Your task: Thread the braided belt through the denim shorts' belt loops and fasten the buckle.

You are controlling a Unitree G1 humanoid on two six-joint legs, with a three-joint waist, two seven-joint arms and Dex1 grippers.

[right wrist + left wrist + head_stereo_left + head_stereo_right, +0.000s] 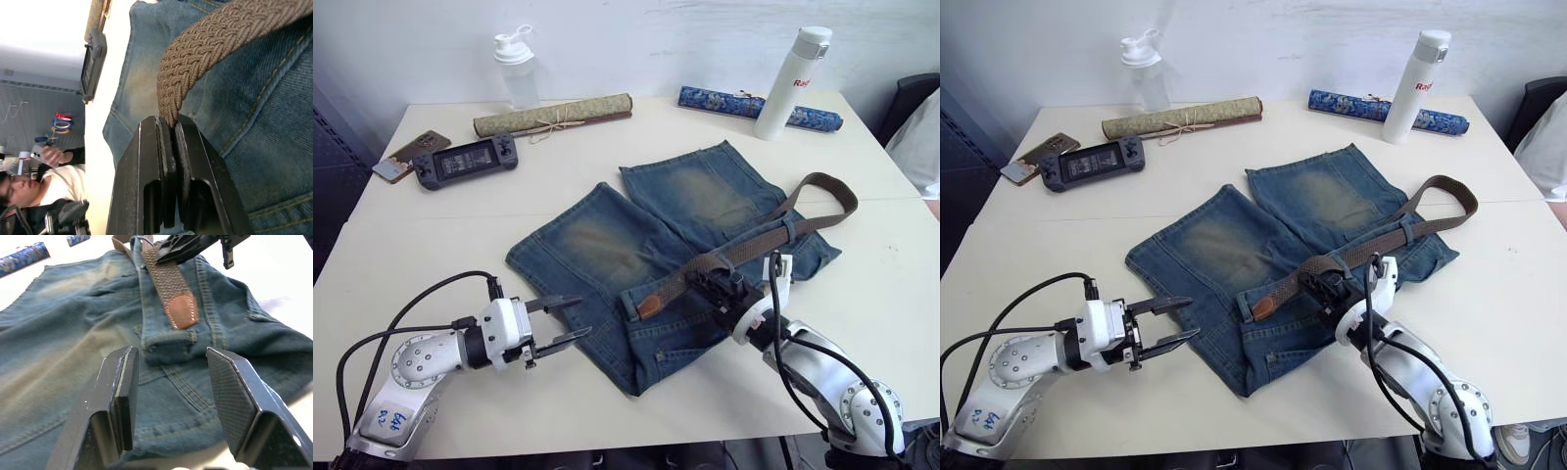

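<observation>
Brown braided belt (pixel 215 44) sits pinched in our right hand (pixel 713 283) over the denim shorts (pixel 636 245); our left hand (pixel 558 326) hovers partly open, holding nothing.

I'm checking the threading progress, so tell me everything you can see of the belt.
The belt is a brown braided strap with a tan leather tip. It lies along the shorts' waistband, passes under a belt loop, and curves back in a loop onto the table. The right gripper pinches a raised fold near the tip.
</observation>
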